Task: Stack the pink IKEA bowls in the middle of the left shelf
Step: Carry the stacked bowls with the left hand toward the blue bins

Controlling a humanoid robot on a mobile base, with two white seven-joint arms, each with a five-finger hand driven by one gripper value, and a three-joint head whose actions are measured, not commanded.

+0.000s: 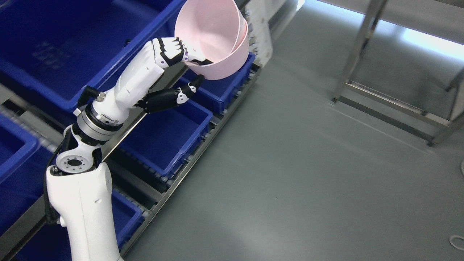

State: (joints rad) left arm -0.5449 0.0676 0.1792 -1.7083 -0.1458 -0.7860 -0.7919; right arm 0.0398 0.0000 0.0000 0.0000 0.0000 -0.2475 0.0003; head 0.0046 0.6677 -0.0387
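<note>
1. Left hand (177, 69): raised on its arm from the lower left, it pinches the pink bowls (214, 40) at the rim. The curled fingers (170, 49) press on the near inner wall and the dark thumb (181, 95) reaches up beneath the rim. This pinch appears chosen because a wide, smooth bowl offers no other purchase for a single hand.

2. Pink bowls: two nested bowls, judged from the double rim line on the right side. They are held clear of every surface, above and just beyond the fingers, tilted with the opening facing up and toward the camera. The tilt follows from the wrist angle; whether the inner bowl sits fully seated cannot be told.

3. Shelf (203, 145): a sloped roller rack that runs under and behind the hand, carrying blue bins (163, 137) on several levels. One small bin lies directly below the thumb, a second beyond the bowls, and a large bin (54, 47) sits behind the forearm. The bins visible here show no bowls inside them.

4. Stage, as a judgement: the bowls are in transit and not yet set down. The next move calls for levelling the pair before lowering, since a rim pinch on a tilted stack may let the inner bowl slide out.

5. Right arm: not visible. Floor (308, 163) and a metal frame (362, 47) lie well apart, to the right of the hand.
</note>
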